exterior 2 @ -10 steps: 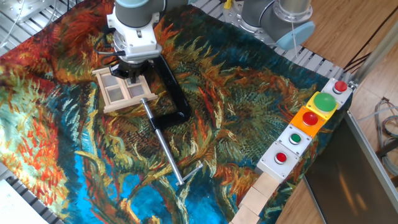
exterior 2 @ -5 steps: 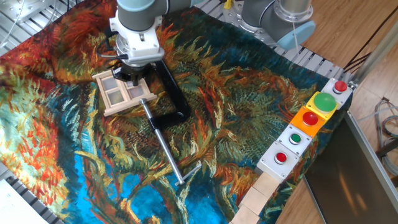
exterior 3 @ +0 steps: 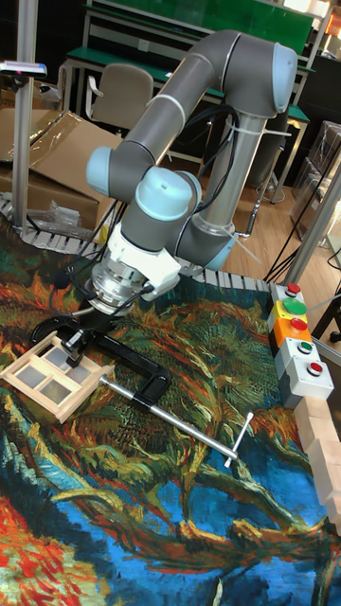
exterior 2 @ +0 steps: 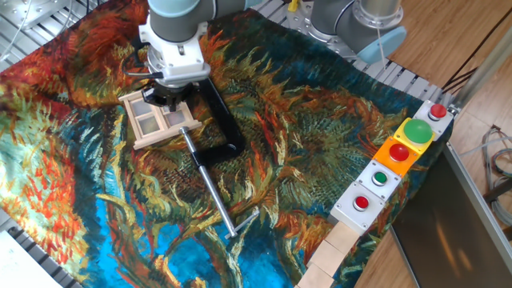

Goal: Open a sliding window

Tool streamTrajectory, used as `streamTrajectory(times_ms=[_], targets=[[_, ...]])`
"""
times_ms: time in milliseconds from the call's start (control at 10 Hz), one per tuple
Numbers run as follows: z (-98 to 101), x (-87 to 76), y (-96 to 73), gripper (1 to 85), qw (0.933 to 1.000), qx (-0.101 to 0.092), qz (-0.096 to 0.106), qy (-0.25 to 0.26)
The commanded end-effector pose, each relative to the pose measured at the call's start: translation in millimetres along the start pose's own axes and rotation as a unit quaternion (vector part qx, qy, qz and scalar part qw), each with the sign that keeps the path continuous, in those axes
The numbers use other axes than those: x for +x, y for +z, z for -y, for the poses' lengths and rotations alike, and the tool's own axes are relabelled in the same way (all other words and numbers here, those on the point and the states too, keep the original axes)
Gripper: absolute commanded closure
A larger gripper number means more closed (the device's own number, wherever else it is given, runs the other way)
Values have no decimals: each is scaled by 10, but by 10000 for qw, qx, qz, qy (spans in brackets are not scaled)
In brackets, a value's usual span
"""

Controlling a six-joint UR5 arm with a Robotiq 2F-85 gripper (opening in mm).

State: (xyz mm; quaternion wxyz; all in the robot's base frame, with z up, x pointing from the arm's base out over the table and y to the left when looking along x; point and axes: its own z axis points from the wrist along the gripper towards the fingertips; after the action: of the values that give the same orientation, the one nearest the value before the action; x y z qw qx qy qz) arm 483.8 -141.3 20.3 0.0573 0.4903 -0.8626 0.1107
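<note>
The sliding window (exterior 2: 152,122) is a small light-wood frame with translucent panes, lying flat on the patterned cloth at the far left. It also shows in the tall fixed view as the same window (exterior 3: 43,379). My gripper (exterior 2: 169,98) points straight down onto the window's far right corner, its dark fingertips (exterior 3: 75,354) touching or just above the frame. The wrist hides the gap between the fingers, so their state is unclear.
A black C-clamp (exterior 2: 222,114) lies right beside the window, its metal screw rod (exterior 2: 211,186) running toward the front. Button boxes (exterior 2: 398,154) line the right edge, with wooden blocks (exterior 2: 330,254) below them. A second arm's base (exterior 2: 364,24) stands at the back.
The gripper has shifted very slightly over the window's corner. The window frame and the clamp lie where they were.
</note>
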Motion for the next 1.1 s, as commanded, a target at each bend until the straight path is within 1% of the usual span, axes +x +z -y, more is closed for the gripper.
streamTrajectory(times_ms=[0, 200, 400, 500, 700, 1000], targets=[[38, 91, 15, 357, 10000, -38, 44, -11], [8, 116, 51, 350, 10000, -65, 46, -42], [5, 178, 89, 350, 9999, -34, -7, -103], [-11, 174, 98, 340, 9999, -52, 9, -111], [-61, 111, 111, 337, 9999, -64, 29, -88], [-99, -4, 125, 337, 10000, -15, 66, -49]])
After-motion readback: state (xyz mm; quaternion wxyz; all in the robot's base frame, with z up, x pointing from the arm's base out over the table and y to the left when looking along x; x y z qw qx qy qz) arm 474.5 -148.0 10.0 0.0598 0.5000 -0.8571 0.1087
